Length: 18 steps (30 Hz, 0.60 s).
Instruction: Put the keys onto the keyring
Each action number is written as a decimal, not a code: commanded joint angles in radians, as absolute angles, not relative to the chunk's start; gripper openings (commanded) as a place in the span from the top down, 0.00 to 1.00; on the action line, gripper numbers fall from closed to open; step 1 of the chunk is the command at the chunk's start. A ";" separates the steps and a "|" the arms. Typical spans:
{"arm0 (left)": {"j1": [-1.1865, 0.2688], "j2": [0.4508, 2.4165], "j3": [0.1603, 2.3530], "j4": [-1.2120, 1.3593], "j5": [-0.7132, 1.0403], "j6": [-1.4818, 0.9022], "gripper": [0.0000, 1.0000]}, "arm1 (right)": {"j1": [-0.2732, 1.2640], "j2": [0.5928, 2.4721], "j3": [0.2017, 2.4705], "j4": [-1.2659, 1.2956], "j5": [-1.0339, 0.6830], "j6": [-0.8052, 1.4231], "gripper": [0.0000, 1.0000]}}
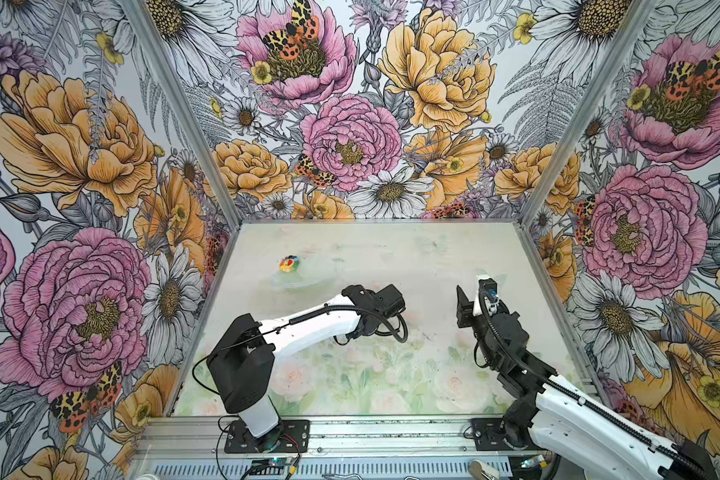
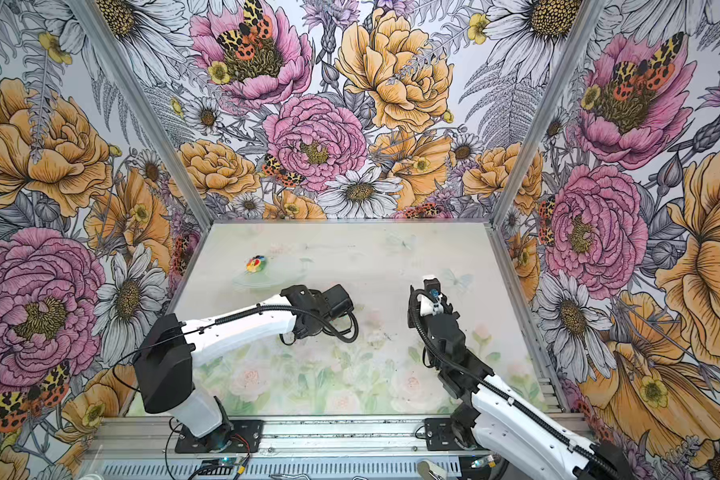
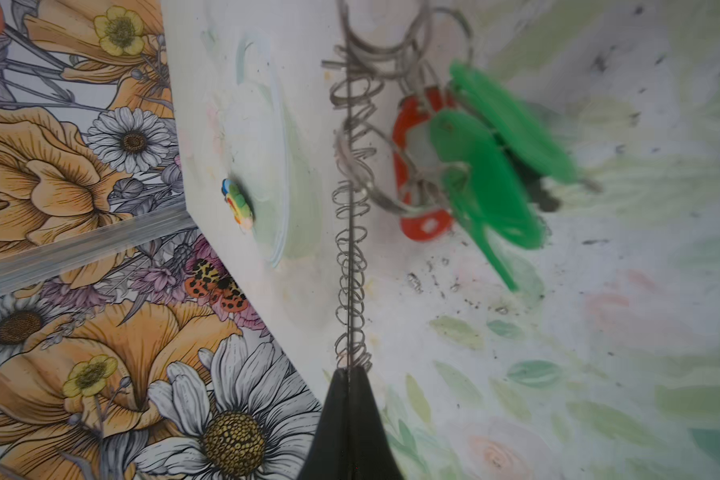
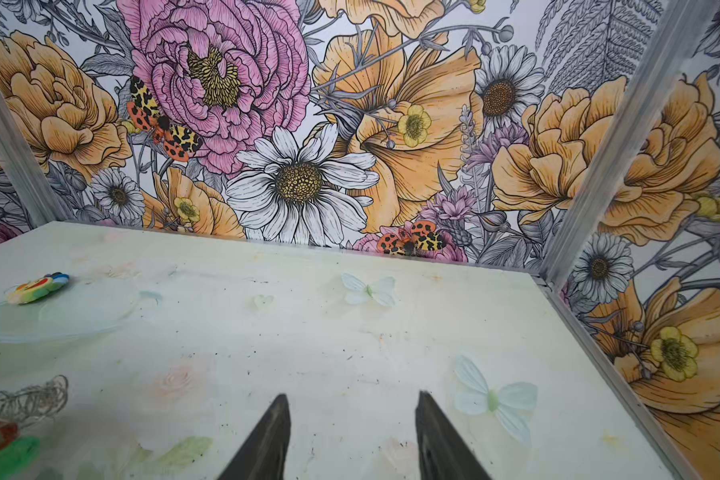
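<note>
The left gripper (image 3: 350,376) is clenching tight on the keyring (image 3: 352,257), w/ its two dark tips pressing together on the thin band. In the left wrist view the band is showing edge-on, its wire loops running away from the tips in a row. The keys (image 3: 491,174), both green-headed, are sitting bunched against the ring's far loops, just beside a red piece (image 3: 408,124) that is overlapping them. That whole cluster is blurring, so can't tell if the keys are actually threading through a loop, or if anything is touching the table (image 3: 558,332). The right gripper (image 4: 352,415) is hanging released, jaws standing apart w/ nothing btwn them, pointing over bare tabletop toward the back wall. The right wrist view is catching the loops (image 4: 26,399) and the green heads (image 4: 7,457) at its edge, well off to one side of the open jaws. A round multicoloured toy (image 1: 288,264) is lying on the table near the back on the left, well apart from both grippers, and is showing in both top views (image 2: 255,264). In both top views the left arm (image 1: 308,320) is reaching toward mid-table, its wrist covering the ring and keys. The right arm (image 1: 558,395) is coming in from the front right, and the two wrists are facing each other w/ a gap btwn them.
</note>
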<state>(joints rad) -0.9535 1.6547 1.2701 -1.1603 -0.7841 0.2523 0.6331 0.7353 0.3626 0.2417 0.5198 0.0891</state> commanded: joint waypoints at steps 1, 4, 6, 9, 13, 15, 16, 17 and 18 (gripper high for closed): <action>-1.038 1.659 1.301 -1.220 -0.874 0.306 1.00 | 0.625 0.735 0.360 0.233 0.527 0.103 0.51; -0.929 1.657 1.264 -1.230 -0.910 0.293 1.00 | 0.621 0.733 0.358 0.232 0.517 0.109 0.50; -0.891 1.651 1.244 -1.220 -0.924 0.297 1.00 | 0.620 0.736 0.357 0.232 0.515 0.113 0.50; -0.878 1.658 1.266 -1.202 -0.950 0.302 1.00 | 0.617 0.742 0.359 0.232 0.514 0.113 0.50; -0.846 1.681 1.292 -1.164 -0.933 0.339 1.00 | 0.612 0.755 0.362 0.234 0.503 0.121 0.50; -0.811 1.708 1.303 -1.144 -0.920 0.354 1.00 | 0.611 0.761 0.364 0.234 0.499 0.124 0.49; -0.793 1.727 1.309 -1.133 -0.919 0.365 1.00 | 0.610 0.762 0.364 0.235 0.495 0.125 0.48; -0.778 1.749 1.322 -1.128 -0.917 0.372 1.00 | 0.609 0.762 0.362 0.234 0.491 0.125 0.47; -0.764 1.772 1.339 -1.127 -0.917 0.373 1.00 | 0.608 0.762 0.362 0.234 0.490 0.126 0.46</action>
<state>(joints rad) -0.8059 1.7290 1.2957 -1.1748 -0.8951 0.3473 0.6178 0.7612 0.3626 0.2348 0.5026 0.1123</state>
